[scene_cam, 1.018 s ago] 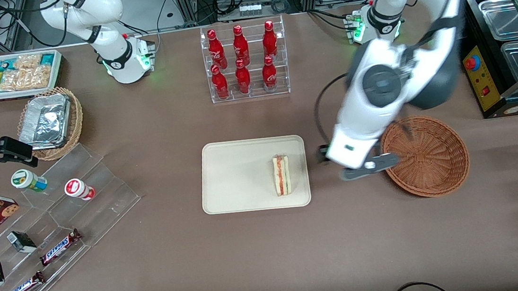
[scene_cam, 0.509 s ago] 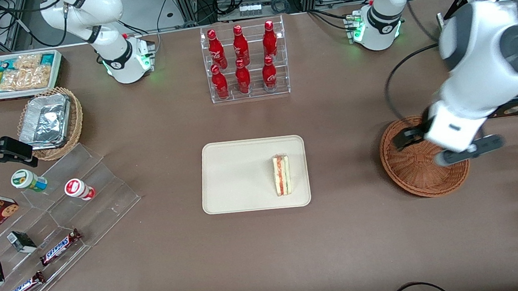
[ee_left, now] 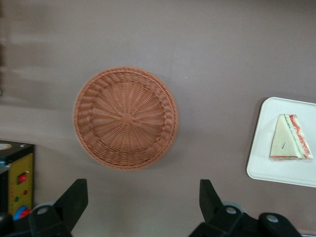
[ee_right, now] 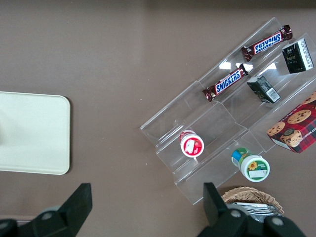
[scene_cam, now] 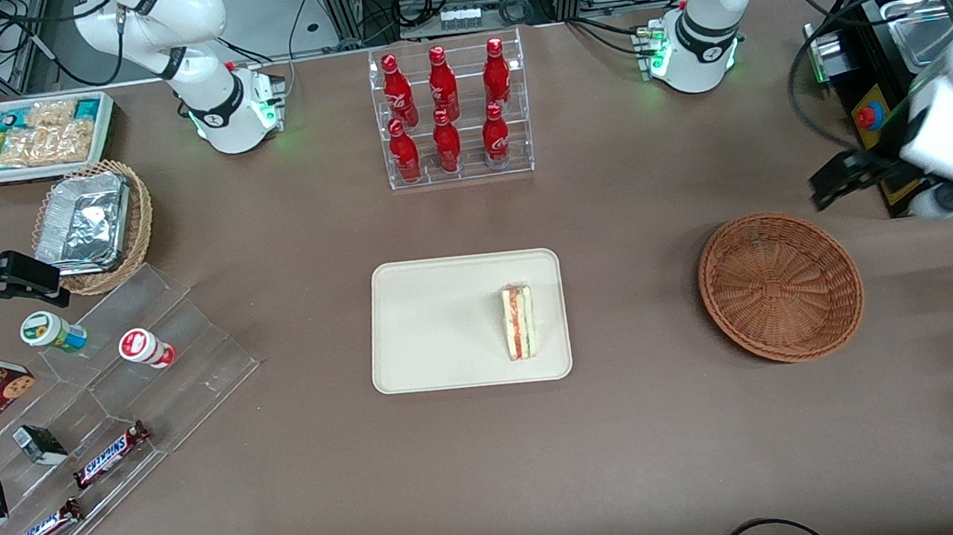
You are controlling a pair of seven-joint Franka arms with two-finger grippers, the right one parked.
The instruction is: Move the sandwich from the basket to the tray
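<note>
The sandwich [scene_cam: 519, 323] lies on the cream tray [scene_cam: 438, 324], near the tray's short edge that faces the basket. The reddish-brown wicker basket [scene_cam: 780, 286] stands empty on the table toward the working arm's end. My left gripper [scene_cam: 949, 200] is raised high above the table, out past the basket, next to the black appliance. In the left wrist view the gripper [ee_left: 142, 188] is open wide and holds nothing; the basket [ee_left: 126, 118], the sandwich [ee_left: 289, 143] and a corner of the tray [ee_left: 276, 173] show below it.
A clear rack of red bottles [scene_cam: 448, 113] stands farther from the camera than the tray. A black appliance with a red button [scene_cam: 888, 136] sits by the basket. An acrylic snack stand [scene_cam: 104, 399], a tan basket with foil containers [scene_cam: 92, 226] and a white snack bin [scene_cam: 35, 135] lie toward the parked arm's end.
My left arm has swung away from the tray's edge, over the basket and out toward the black appliance, rising. The sandwich has stayed on the tray.
</note>
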